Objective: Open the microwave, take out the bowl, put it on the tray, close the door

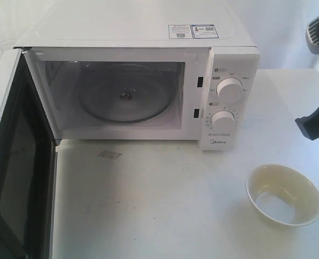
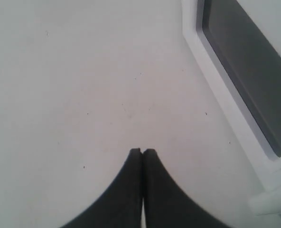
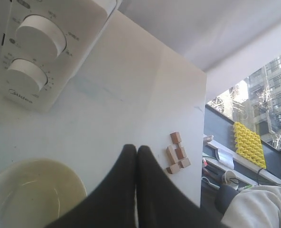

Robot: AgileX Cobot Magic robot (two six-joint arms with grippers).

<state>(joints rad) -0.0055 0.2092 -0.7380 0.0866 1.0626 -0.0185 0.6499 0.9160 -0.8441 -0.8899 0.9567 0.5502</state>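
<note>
Your microwave stands at the far side of the white table; its door is swung wide open to the left, with the dark window facing the cavity. The glass turntable shows inside; two round knobs sit on the right-hand panel, and stickers lie on top.

The bowl stands upright on the table at the near right, well apart from the microwave and nearer than the knob panel.

Your left gripper has its fingers pressed together with nothing between them; it hangs over bare table, with the door's window frame beside it. Your right gripper is likewise closed tight and empty; it hangs near the bowl, well clear of the rim. A dark part of the right arm shows at the right edge of the exterior view. A small cluster of wooden blocks lies near a table edge beyond that gripper.
</note>
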